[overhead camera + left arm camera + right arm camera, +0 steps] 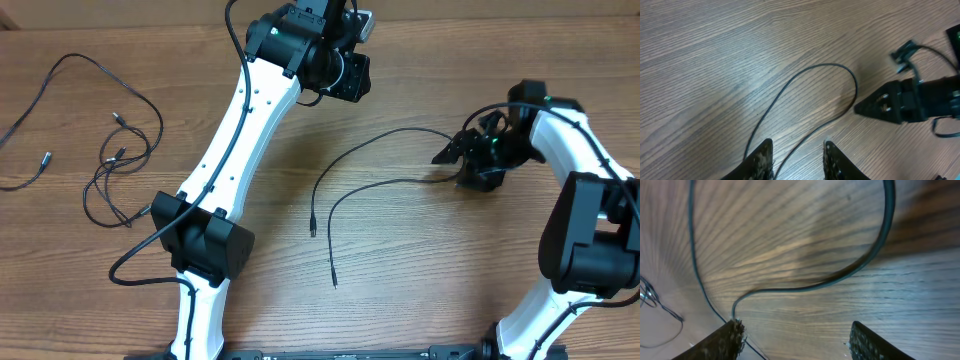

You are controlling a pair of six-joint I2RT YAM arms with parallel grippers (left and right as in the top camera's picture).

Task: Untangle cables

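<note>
One thin black cable (352,190) lies on the wood in the middle. Both its plug ends (313,230) point toward the front, and its loop (842,67) reaches my right gripper (452,165). That gripper stands open low over the table; the cable (860,267) curves ahead of its fingertips (727,337) and passes beside the left one, with nothing between them. My left gripper (350,78) hangs high at the back, open. In its wrist view the cable (800,145) runs on the table below the gap. A tangle of cables (115,160) lies at the far left.
The left arm's white link (240,150) stretches diagonally between the tangle and the middle cable. The right arm (585,230) fills the right edge. A thicker black arm wire (140,262) loops near the left arm's elbow.
</note>
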